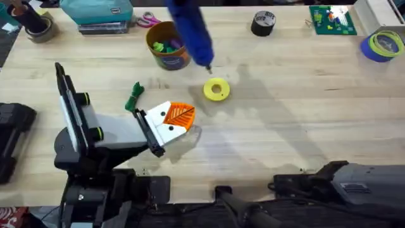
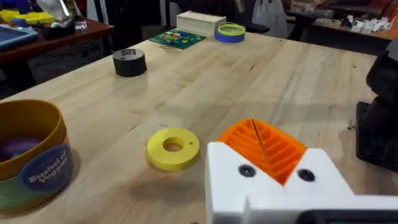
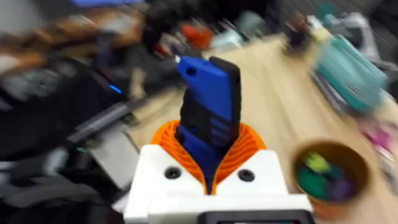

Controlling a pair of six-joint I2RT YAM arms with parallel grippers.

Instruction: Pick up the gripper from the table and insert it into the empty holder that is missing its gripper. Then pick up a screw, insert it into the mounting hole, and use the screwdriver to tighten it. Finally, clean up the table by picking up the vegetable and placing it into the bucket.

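The blue screwdriver (image 1: 190, 31) hangs high over the table (image 1: 291, 107), its metal tip above the yellow ring (image 1: 216, 89). My right gripper (image 3: 208, 155) is shut on the screwdriver (image 3: 208, 106) between its orange pads. My left gripper (image 1: 177, 117) hovers low above the table, shut, with nothing between its pads. Both of its white mounts carry orange ribbed tips (image 2: 264, 146) and a dark screw head (image 2: 247, 170); which mount is the holder I cannot tell. The green vegetable (image 1: 134, 96) lies just behind it. The ochre bucket (image 1: 168, 44) stands farther back, holding colourful bits.
A black tape roll (image 1: 263, 23), a green circuit board (image 1: 330, 19) and a blue tape roll (image 1: 383, 45) sit along the far right. A teal case (image 1: 98, 12) and scissors (image 1: 147, 20) lie at the far left. The yellow ring (image 2: 173, 147) is close to the left gripper.
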